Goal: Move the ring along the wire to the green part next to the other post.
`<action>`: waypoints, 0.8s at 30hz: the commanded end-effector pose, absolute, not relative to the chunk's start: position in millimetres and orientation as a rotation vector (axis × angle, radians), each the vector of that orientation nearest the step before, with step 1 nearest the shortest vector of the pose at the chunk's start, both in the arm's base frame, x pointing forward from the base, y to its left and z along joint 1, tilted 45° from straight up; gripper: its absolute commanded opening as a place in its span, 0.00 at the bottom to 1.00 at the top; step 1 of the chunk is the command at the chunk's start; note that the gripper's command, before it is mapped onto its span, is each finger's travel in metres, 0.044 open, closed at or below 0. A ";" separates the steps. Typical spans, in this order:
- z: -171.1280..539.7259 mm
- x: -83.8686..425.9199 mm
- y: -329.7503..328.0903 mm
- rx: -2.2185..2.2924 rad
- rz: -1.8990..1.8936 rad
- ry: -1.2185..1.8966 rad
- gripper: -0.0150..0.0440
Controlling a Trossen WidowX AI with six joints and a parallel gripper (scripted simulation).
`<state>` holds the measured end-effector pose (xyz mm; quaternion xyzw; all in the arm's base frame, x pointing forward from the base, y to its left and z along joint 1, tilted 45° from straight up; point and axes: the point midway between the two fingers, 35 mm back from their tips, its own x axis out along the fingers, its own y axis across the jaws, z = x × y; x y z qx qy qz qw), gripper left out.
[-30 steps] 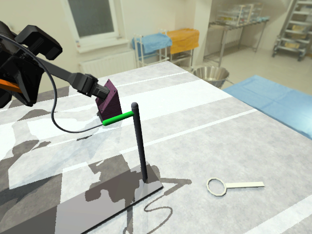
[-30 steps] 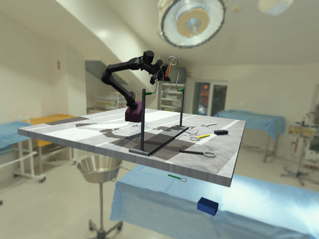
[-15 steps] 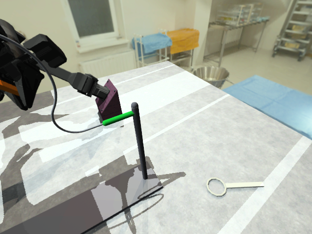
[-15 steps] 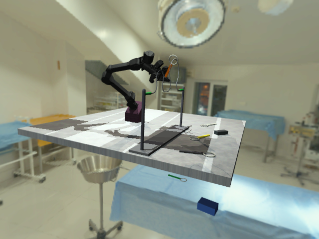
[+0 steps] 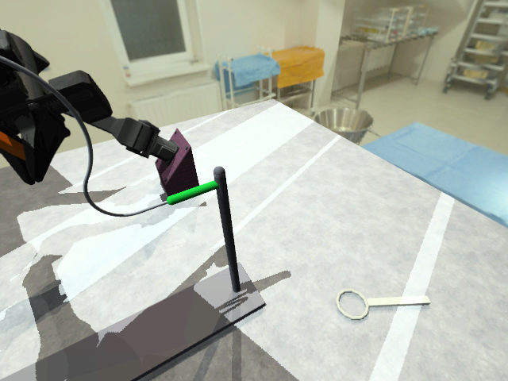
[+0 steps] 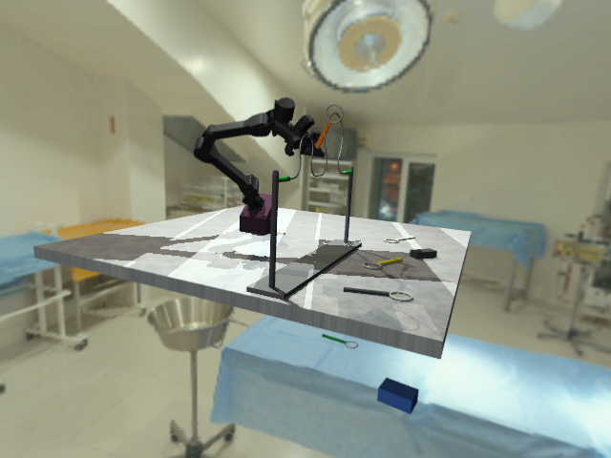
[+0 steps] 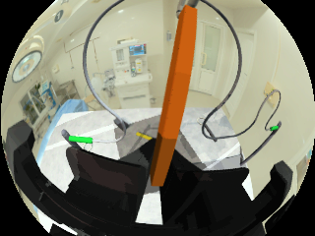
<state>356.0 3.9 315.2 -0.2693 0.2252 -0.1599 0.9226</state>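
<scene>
My gripper [image 6: 316,148] [image 7: 157,144] is shut on the orange handle [image 5: 12,146] [image 6: 323,135] [image 7: 174,98], near its lower end. The handle slants up to the ring [image 6: 326,114], which is high above the table. The top of the tall hump of the grey wire [image 5: 88,152] [image 6: 342,140] [image 7: 85,54] shows inside the ring's outline in the exterior view; I cannot tell whether they touch. One green part [image 5: 192,192] [image 6: 347,172] [image 7: 80,140] meets the far post [image 5: 228,233] [image 6: 347,207]. The other green part [image 6: 284,178] [image 7: 275,128] meets the near post [image 6: 273,226]. The ring is mostly out of the wrist view.
A base plate [image 5: 180,328] [image 6: 281,278] carries both posts. A white-handled ring [image 5: 395,302] [image 6: 407,239], a yellow-handled ring [image 6: 389,261] [image 7: 144,136], a black-handled ring [image 6: 368,291] and a black block [image 6: 423,254] lie on the table. The lower hump and dip of the wire lie beside my gripper.
</scene>
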 end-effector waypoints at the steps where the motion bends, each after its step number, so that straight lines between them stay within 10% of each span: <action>1: 316.4 355.7 2.8 -0.598 -0.337 0.458 0.00; 24: 324.4 355.1 -6.1 -0.881 -0.400 0.431 0.00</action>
